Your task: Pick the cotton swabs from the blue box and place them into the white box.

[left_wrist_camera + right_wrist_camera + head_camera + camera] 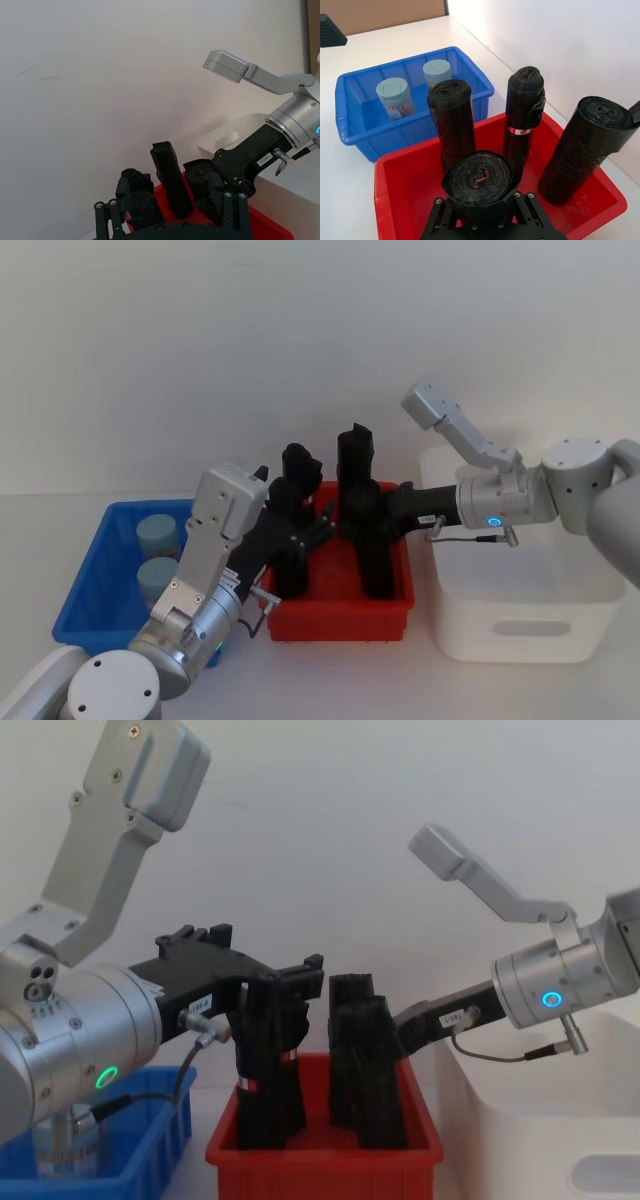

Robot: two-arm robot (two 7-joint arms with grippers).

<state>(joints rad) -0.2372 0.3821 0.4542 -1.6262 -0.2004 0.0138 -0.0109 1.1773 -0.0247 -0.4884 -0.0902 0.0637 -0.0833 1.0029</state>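
Two cotton swabs tubs (160, 533) (156, 578) with pale teal lids stand in the blue box (85, 575) at the left, untouched; the right wrist view shows them too (395, 97) (437, 72). The white box (520, 625) stands at the right. My left gripper (305, 530) hovers open over the red bin's left side, among black rolls. My right gripper (372, 512) reaches in from over the white box. It is shut on a black roll (477, 180) inside the red bin.
A red bin (335, 622) sits between the blue and white boxes. It holds several tall black rolled cylinders (452, 120) (525, 107) (585, 145). Both arms crowd over it. A wall runs close behind the table.
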